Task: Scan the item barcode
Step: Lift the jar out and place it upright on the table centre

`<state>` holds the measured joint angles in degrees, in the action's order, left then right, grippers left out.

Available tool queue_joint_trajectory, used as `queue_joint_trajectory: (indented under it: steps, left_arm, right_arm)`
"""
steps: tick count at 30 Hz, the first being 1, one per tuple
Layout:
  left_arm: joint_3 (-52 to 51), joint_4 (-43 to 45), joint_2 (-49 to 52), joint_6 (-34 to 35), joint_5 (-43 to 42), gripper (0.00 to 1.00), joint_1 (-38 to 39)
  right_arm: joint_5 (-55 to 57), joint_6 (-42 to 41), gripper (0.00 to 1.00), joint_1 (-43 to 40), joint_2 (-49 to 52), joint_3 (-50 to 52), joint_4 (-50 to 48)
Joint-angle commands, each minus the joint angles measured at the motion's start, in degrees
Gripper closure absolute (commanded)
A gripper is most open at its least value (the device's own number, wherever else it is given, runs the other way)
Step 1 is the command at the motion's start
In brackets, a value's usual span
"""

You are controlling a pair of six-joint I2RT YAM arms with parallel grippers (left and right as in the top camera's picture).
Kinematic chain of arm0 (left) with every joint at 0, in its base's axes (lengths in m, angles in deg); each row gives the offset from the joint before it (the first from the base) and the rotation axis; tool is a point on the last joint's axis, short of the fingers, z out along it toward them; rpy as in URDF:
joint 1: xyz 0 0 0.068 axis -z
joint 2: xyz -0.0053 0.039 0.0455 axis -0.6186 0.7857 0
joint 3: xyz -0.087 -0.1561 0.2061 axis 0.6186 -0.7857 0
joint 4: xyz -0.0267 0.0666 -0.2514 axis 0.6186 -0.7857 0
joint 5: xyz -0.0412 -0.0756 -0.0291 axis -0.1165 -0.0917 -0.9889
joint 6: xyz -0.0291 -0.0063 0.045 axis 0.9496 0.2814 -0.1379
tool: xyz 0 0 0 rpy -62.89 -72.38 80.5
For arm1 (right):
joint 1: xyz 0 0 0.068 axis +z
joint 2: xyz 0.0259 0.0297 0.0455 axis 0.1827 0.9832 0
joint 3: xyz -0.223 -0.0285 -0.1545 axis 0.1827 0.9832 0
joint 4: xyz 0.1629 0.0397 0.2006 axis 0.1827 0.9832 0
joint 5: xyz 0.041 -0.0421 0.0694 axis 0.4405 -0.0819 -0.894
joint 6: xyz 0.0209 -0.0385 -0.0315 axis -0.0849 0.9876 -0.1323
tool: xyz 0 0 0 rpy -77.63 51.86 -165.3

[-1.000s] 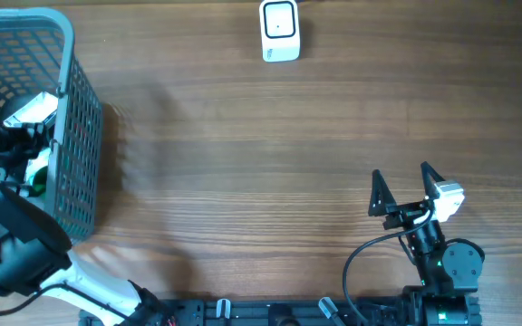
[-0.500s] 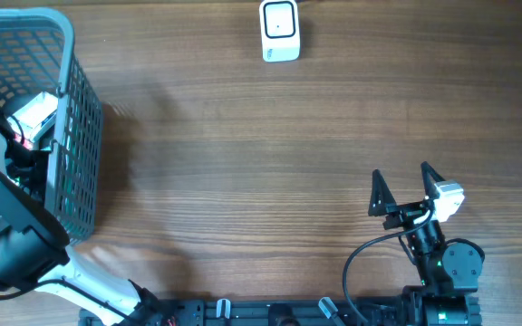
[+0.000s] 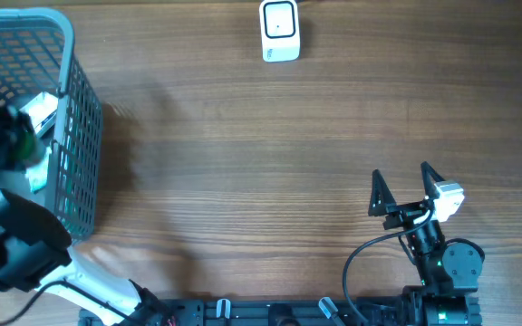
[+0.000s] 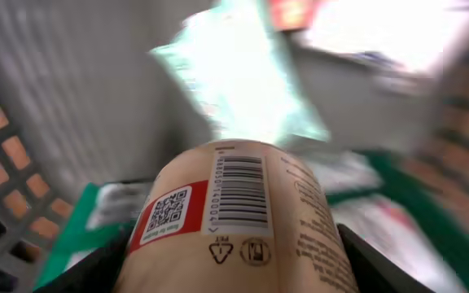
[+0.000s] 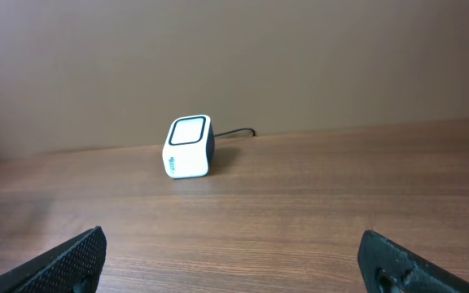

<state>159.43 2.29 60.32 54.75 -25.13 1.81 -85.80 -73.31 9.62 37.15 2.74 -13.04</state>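
A tan bottle [image 4: 234,236] fills the left wrist view, its label turned up with a black barcode [image 4: 239,191] and a red QR patch [image 4: 168,213]. My left gripper [image 4: 230,267] is shut on the bottle, one dark finger pressed to each side. It sits inside the grey mesh basket [image 3: 66,54] at the table's left edge. The white scanner [image 3: 280,30] stands at the far middle of the table, its window facing up. Near the front right, my right gripper [image 3: 401,174] hangs open and empty, pointing toward the scanner [image 5: 190,146].
Other packets lie blurred in the basket behind the bottle, among them a pale green pouch [image 4: 234,81]. The basket's mesh wall [image 4: 6,163] stands close on the left. A cable runs from the scanner's back.
My left gripper's jaws have closed from wide open onto the bottle, and the arm has shifted inside the basket. The right arm has not moved.
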Motion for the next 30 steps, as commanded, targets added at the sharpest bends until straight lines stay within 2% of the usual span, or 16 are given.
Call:
queue_joint_trajectory:
  steps: [1, 5, 8, 11, 15, 18, 20, 24, 28, 30]
  left_arm:
    - [13.75, -3.13, -6.01, -2.49, -9.44, 0.38, 3.52]
    - [18.93, -3.19, -11.37, -2.45, -13.22, 0.37, 13.68]
    - [18.91, -3.13, -12.22, -2.47, -7.04, 0.36, 28.24]
    - [18.12, -3.74, -9.29, -2.60, 3.02, 0.34, 42.73]
    - [12.79, -2.86, -2.95, -2.64, 4.11, 0.34, 58.27]
    - [7.21, 1.36, 1.84, -3.21, 4.11, 0.34, 66.38]
    - [2.25, 7.21, 5.14, -8.63, 3.06, 0.34, 71.54]
    - [-5.51, 16.41, 9.07, -30.21, 1.81, 0.34, 78.34]
    - [-11.04, 21.42, 10.29, -49.75, 1.84, 0.31, 80.43]
    - [-12.00, 22.45, 10.29, -53.24, 2.25, 0.27, 79.60]
  right_arm:
    - [0.76, -0.42, 0.00, 0.31, -0.13, 0.07, -0.22]
    - [0.76, -0.42, 0.00, 0.31, -0.13, 0.04, -0.22]
    - [0.76, -0.42, 0.00, 0.31, -0.13, 0.04, -0.22]
    - [0.76, -0.39, 0.00, 0.31, -0.13, 0.04, -0.22]
    - [0.76, -0.42, 0.00, 0.31, -0.13, 0.04, -0.22]
    - [0.76, -0.39, 0.00, 0.31, -0.13, 0.04, -0.22]
    - [0.76, -0.37, 0.00, 0.31, -0.13, 0.04, -0.22]
    - [0.76, -0.42, 0.00, 0.31, -0.13, 0.04, -0.22]
    - [0.76, -0.39, 0.00, 0.31, -0.13, 0.04, -0.22]
    - [0.76, -0.39, 0.00, 0.31, -0.13, 0.04, -0.22]
